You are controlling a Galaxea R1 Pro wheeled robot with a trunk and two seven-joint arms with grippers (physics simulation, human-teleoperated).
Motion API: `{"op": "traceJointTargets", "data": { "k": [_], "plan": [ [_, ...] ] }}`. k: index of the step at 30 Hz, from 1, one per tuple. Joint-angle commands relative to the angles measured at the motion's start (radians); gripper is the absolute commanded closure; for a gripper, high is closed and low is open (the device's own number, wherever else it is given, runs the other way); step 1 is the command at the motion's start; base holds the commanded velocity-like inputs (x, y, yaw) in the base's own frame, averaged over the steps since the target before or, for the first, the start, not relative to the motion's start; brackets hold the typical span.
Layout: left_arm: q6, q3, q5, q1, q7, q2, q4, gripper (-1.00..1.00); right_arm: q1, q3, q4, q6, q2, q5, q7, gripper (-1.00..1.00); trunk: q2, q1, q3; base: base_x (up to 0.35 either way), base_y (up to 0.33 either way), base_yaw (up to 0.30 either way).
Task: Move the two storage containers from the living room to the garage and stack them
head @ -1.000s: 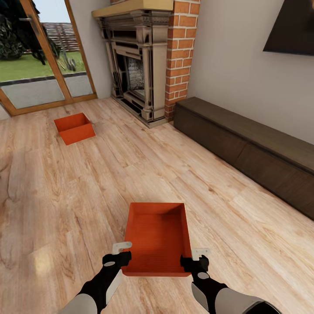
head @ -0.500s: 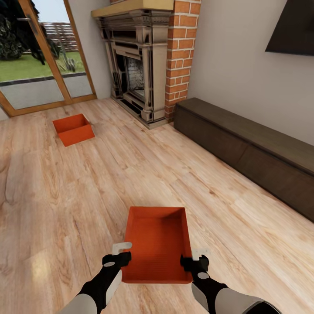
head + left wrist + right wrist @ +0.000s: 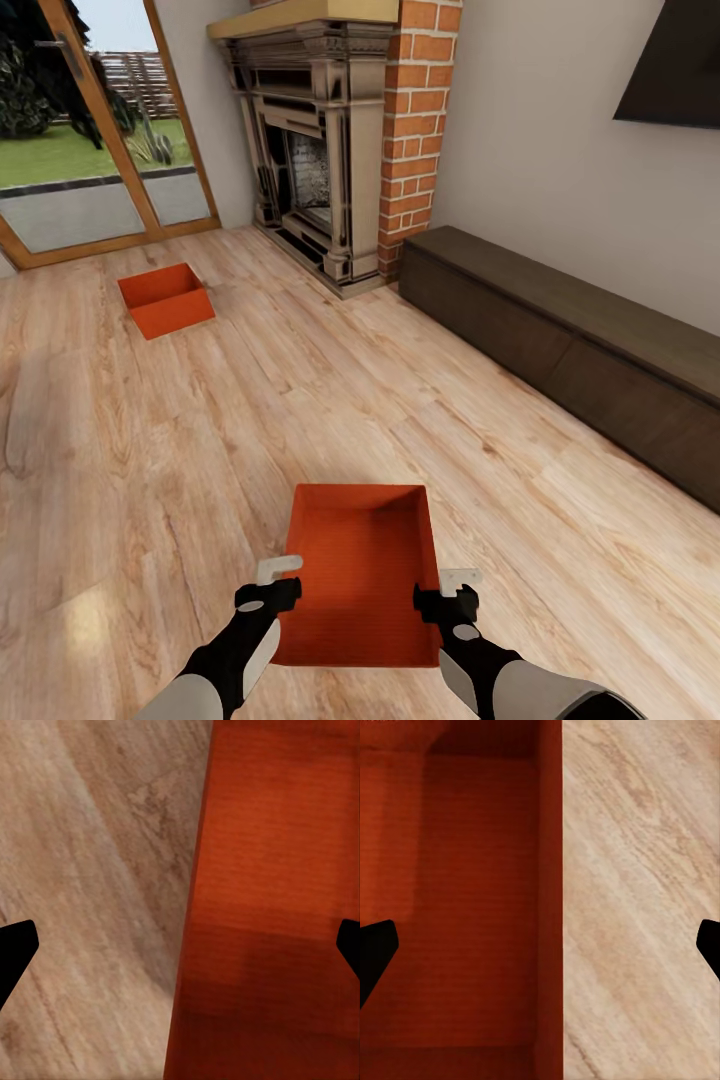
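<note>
One orange-red storage container [image 3: 360, 570] lies on the light wood-plank floor [image 3: 200, 430] of the living room, right in front of me between my arms. My left gripper [image 3: 281, 583] is at its left wall and my right gripper [image 3: 447, 589] at its right wall. In the left wrist view the left gripper [image 3: 180, 945] is open, its fingers wide apart astride the container wall [image 3: 262, 907]. The right gripper [image 3: 544, 945] is likewise open astride the other wall [image 3: 549, 870]. The second storage container [image 3: 166, 298] sits far off to the left, near the glass door.
A brick fireplace [image 3: 330, 140] stands ahead against the back wall. A long dark low cabinet [image 3: 560, 320] runs along the right wall under a wall TV [image 3: 675, 60]. A glass patio door [image 3: 80, 140] is at the far left. Wood floor stretches between the two containers.
The whole view has shifted a little. The near container now sits lower in the picture, further in between my arms. Both grippers stay open.
</note>
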Motion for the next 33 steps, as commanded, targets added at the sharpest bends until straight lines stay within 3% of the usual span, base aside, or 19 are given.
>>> {"op": "traceJointTargets", "data": {
  "k": [1,11,33],
  "plan": [
    [0.005,0.001,0.004,0.0,0.003,0.0,-0.002,-1.0,-0.001,0.009,0.001,-0.003,0.0,-0.009,-0.003,-1.0,0.0,0.0,-0.001,0.002,0.0,0.0],
    [0.005,0.004,0.006,0.0,0.021,-0.003,0.0,-1.0,-0.001,0.008,0.001,-0.003,0.001,-0.009,-0.003,-1.0,0.0,0.0,-0.001,0.0,0.0,0.0],
    [0.005,0.002,0.006,0.0,0.038,-0.002,0.004,-1.0,-0.001,0.007,0.001,-0.003,-0.001,-0.009,-0.003,-1.0,-0.154,0.084,-0.07,0.0,0.0,0.0]
  ]
}}
